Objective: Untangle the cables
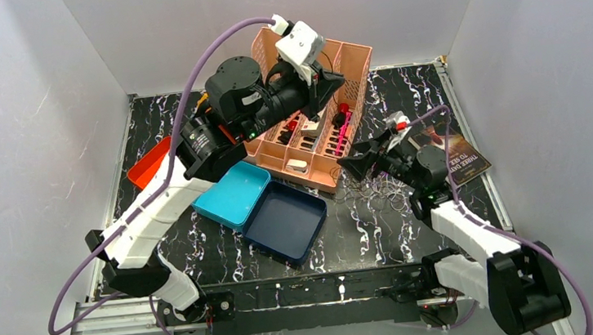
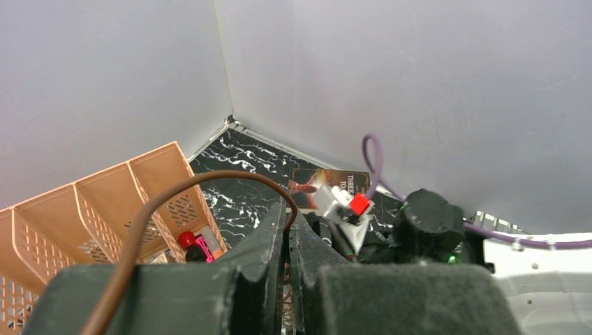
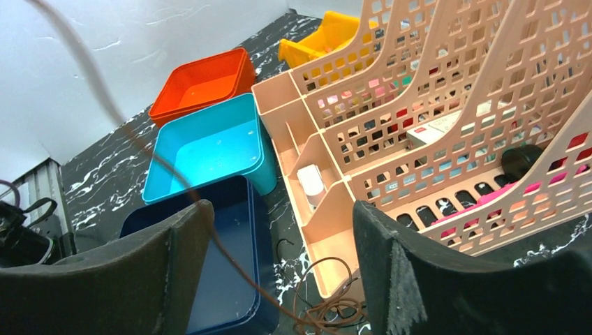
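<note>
Top external view: cables (image 1: 378, 196) lie in a loose curly heap on the black marbled table (image 1: 365, 235), just off the near right corner of the peach basket (image 1: 351, 57).
Left gripper (image 2: 288, 223): high over the basket. Jaws nearly together, with a brown strand (image 2: 209, 174) arcing into the gap, apparently pinched.
Right gripper (image 3: 280, 213): well above the heap. Jaws wide, nothing between them, though a brown wire slants across its view down to the coils.
Risk, clump drag: the slanting wire probably joins the pinched one. If so, more lift would likely haul the whole heap rather than free one wire, since the loops interlock.
Risk, snag: the taut wire passes close to the basket's corner and could catch on an edge or a hole.
Risk, slip: a hair-thin wire gives the left pads little to bite on and may pull out under tension.
Risk, over-grab: if the right gripper closes on the heap, it would likely take several loops and tighten the knot.
Cables, material: very thin, springy, coiled. Dark brown ones read clearly. Pale ones cannot be told from the table's white veining.
Basket, material: rigid peach plastic, gridded perforations, straight dividers.
Trays: teal tray (image 3: 209, 150), navy tray (image 3: 237, 234) and orange tray (image 3: 202, 87) are smooth, shallow and square with rounded corners.
Finger pads (image 3: 447, 279): matte black, grainy, foam-like.
</note>
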Controlling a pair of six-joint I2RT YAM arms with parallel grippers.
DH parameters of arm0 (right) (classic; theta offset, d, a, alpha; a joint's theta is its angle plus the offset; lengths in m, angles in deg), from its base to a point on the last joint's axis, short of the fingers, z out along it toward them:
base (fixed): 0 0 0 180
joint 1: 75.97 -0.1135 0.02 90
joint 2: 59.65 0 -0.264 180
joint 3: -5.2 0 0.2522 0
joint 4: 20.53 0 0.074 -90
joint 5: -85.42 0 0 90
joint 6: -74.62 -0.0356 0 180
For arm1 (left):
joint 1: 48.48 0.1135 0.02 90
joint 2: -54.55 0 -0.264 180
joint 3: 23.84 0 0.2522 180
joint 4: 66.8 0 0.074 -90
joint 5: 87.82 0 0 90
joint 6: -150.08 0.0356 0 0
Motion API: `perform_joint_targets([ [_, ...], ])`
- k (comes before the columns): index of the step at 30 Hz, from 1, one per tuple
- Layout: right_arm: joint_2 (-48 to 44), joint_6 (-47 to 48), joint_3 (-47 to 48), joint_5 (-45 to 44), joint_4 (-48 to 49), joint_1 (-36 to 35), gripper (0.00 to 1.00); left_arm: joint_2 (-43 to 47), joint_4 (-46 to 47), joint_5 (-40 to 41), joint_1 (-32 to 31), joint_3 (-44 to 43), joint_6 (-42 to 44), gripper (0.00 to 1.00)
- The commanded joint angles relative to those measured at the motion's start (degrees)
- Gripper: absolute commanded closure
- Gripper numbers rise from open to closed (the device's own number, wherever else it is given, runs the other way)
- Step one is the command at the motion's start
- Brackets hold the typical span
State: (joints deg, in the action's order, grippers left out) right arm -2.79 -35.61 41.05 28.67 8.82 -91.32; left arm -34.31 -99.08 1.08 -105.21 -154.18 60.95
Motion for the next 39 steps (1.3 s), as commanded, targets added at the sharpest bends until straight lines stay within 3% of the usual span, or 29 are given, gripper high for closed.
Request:
perform_joint_targets([
  [1, 5.2, 0.1, 2.6, -8.6, 6.5, -2.9, 0.22, -0.7, -1.3, -1.5, 0.2, -6.0, -0.3, 1.00],
  [8, 10.1, -5.3, 3.7, -32.4, -0.8, -3.6, 0.52, -0.6, -3.9, 0.8, 0.2, -10.6, -0.1, 1.00],
  [11, 8.5, -6.8, 3.3, -43.8, -8.4, -3.6, 0.57, 0.8, -4.5, 3.0, 0.2, -10.9, 0.9, 1.00],
  [16, 4.8, -8.4, 0.8, -53.3, -17.5, -3.6, 0.57, 2.8, -4.9, 6.8, 0.2, -11.0, 3.0, 1.00],
  [20, 3.6, -10.2, -1.6, -56.0, -20.8, -3.5, 0.51, 3.2, -5.5, 9.9, 0.2, -12.5, 5.9, 1.00],
  [28, 3.2, -11.0, -5.2, -57.8, -22.9, -3.5, 0.44, 3.9, -5.6, 16.5, 0.2, -17.9, 13.2, 1.00],
  [39, -4.2, -9.1, -3.1, -55.6, -29.2, -3.4, 0.34, 8.1, -3.8, 21.9, 0.2, -12.3, 15.2, 1.00],
])
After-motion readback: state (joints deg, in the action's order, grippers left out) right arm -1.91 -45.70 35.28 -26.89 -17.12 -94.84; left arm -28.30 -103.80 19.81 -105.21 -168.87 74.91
